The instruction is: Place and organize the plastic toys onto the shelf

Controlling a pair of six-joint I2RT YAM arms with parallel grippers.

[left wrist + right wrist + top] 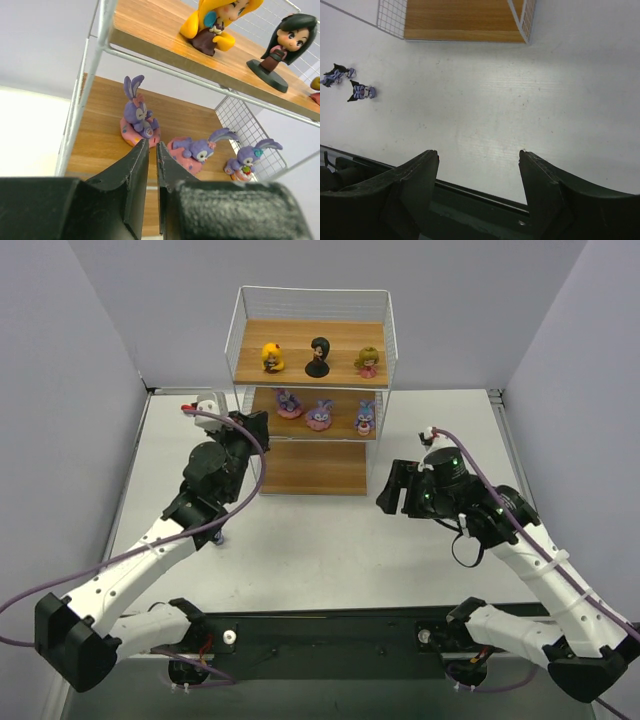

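Nearest to me is the black mounting rail point(330, 625) along the near edge of the white surface point(330, 540), with both arm bases bolted to it.

My left claw point(152, 145) is up at the left front of the three-tier white wire shelf with brown wooden boards point(310, 472). Its fingers are clenched to a thin slit, and I can see nothing between them. In the left wrist view the tips point at the middle board. My right claw point(479, 152) is released, its fingers spread wide over bare surface just off the shelf's right front corner.

The shelf stands at the middle of the far edge. On its top board a yellow big-headed plastic doll point(271, 357), a black-haired doll point(319, 357) and an olive-and-pink doll point(367, 362) stand upright in a row. On the middle board are three purple bunny figures on pink bases point(320, 415). The left one sits upright, and the middle one lies stretched out.

The small dark blue-purple figures point(361, 92) are on the surface, left of centre between the shelf and the near edge. One stands apart from a little cluster, and I cannot tell how many are in the cluster.
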